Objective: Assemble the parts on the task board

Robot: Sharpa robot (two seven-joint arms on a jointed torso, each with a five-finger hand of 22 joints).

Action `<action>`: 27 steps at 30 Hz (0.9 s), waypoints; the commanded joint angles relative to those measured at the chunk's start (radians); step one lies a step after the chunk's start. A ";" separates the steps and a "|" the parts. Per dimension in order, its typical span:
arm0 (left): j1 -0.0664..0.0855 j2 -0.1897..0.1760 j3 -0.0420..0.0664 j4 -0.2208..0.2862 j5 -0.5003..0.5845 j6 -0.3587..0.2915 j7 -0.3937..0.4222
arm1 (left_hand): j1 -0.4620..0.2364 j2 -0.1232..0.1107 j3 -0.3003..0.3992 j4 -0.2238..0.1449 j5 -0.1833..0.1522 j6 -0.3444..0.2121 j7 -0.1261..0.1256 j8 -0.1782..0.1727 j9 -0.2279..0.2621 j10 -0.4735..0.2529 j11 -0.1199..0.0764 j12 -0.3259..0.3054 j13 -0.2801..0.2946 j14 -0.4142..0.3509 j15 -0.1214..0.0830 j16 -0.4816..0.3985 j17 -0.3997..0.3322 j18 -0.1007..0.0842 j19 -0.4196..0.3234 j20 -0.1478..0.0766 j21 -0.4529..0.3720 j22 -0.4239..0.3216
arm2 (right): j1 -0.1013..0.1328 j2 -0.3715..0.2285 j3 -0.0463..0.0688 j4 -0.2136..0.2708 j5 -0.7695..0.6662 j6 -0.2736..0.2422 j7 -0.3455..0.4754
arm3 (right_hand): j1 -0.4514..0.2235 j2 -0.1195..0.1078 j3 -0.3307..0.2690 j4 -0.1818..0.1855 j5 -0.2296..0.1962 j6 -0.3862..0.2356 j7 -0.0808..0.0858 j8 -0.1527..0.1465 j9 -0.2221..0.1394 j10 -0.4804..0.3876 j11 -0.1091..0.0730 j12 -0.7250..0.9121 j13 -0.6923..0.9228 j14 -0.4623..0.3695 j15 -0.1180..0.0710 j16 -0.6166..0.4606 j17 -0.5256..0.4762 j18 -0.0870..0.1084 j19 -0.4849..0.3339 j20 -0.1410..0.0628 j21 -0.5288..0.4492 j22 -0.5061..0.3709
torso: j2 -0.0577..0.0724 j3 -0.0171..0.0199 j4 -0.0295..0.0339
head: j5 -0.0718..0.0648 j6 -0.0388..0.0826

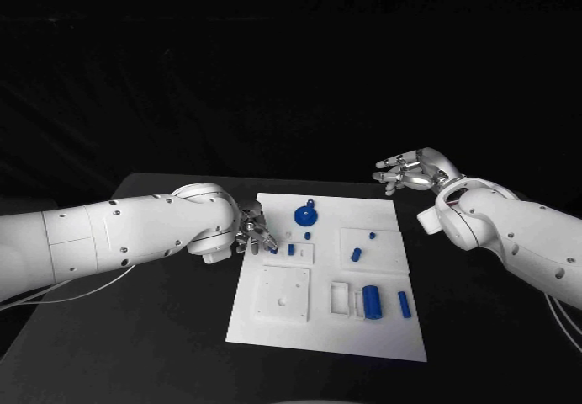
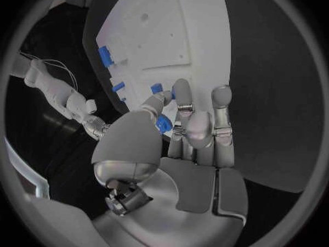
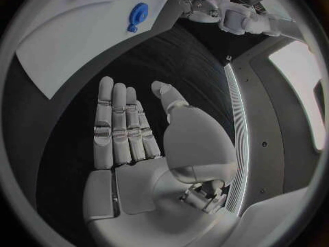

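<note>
left hand (image 1: pixel 252 233): at board's (image 1: pixel 282 332) left edge, pinching a small blue part (image 2: pixel 162 124); part's axis unclear
right hand (image 1: pixel 412 172): spread, empty, off board's far right corner
round part (image 1: pixel 307 214): at board's far edge

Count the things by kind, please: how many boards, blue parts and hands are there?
Board: 1
Blue parts lying on the board: 7
Blue part pinched by the left hand: 1
Hands, left hand and right hand: 2
Total: 11
</note>
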 commanded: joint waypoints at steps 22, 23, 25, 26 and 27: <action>-0.001 0.037 -0.001 -0.030 0.071 0.102 -0.030 | -0.007 0.005 0.117 -0.120 0.031 0.059 -0.050 0.007 0.017 0.043 -0.024 0.003 -0.002 0.001 -0.006 0.001 0.005 0.007 0.002 -0.004 0.007 0.018 | 0.000 0.002 0.000 0.000 -0.005 0.011 0.007 | -0.002 0.008 -0.001 -0.005 0.003 -0.003 0.001 -0.004 -0.001 0.006 -0.003 -0.002 -0.001 -0.006 -0.002 -0.001 -0.001 0.005 -0.007 -0.002 0.004 -0.001 | 0.000 0.0007 0.0007 | 0.000 -0.003; -0.001 0.037 -0.001 -0.029 0.071 0.103 -0.030 | -0.007 0.005 0.117 -0.120 0.031 0.059 -0.050 0.007 0.017 0.043 -0.024 0.003 -0.002 0.001 -0.006 0.001 0.005 0.007 0.002 -0.004 0.007 0.018 | 0.000 0.002 0.000 0.000 -0.005 0.011 0.007 | -0.002 0.008 -0.001 -0.005 0.003 -0.003 0.001 -0.004 -0.001 0.006 -0.003 -0.002 -0.001 -0.006 -0.002 -0.001 -0.001 0.005 -0.007 -0.002 0.004 -0.001 | 0.000 0.0009 0.0008 | 0.000 -0.002; -0.001 0.037 -0.001 -0.028 0.072 0.105 -0.032 | -0.009 0.005 0.118 -0.123 0.036 0.060 -0.050 0.006 0.019 0.043 -0.025 0.004 -0.002 0.001 -0.006 0.001 0.006 0.006 0.002 -0.005 0.008 0.018 | 0.000 0.002 0.000 -0.001 -0.005 0.011 0.007 | -0.002 0.008 -0.001 -0.005 0.003 -0.003 0.001 -0.004 -0.001 0.006 -0.003 -0.002 -0.001 -0.006 -0.002 -0.001 -0.001 0.005 -0.007 -0.002 0.004 -0.001 | 0.000 0.0005 0.0009 | 0.000 -0.003; -0.001 0.037 -0.001 -0.028 0.072 0.106 -0.032 | -0.009 0.005 0.118 -0.123 0.036 0.060 -0.050 0.006 0.019 0.043 -0.025 0.004 -0.002 0.001 -0.006 0.001 0.006 0.006 0.002 -0.005 0.008 0.018 | 0.000 0.002 0.000 -0.001 -0.005 0.011 0.007 | -0.002 0.008 -0.001 -0.005 0.003 -0.003 0.001 -0.004 -0.001 0.006 -0.003 -0.002 -0.001 -0.006 -0.002 -0.001 -0.001 0.005 -0.007 -0.002 0.004 -0.001 | 0.000 0.0003 0.0010 | 0.000 -0.004; -0.001 0.037 -0.001 -0.028 0.072 0.106 -0.033 | -0.009 0.005 0.118 -0.123 0.037 0.060 -0.051 0.006 0.020 0.043 -0.025 0.004 -0.002 0.001 -0.006 0.001 0.006 0.006 0.002 -0.005 0.009 0.018 | 0.000 0.002 0.000 -0.001 -0.005 0.011 0.007 | -0.002 0.008 -0.001 -0.005 0.003 -0.003 0.001 -0.004 -0.001 0.006 -0.003 -0.002 -0.001 -0.006 -0.002 -0.001 -0.001 0.005 -0.007 -0.002 0.004 -0.001 | 0.000 0.0003 0.0011 | 0.000 -0.004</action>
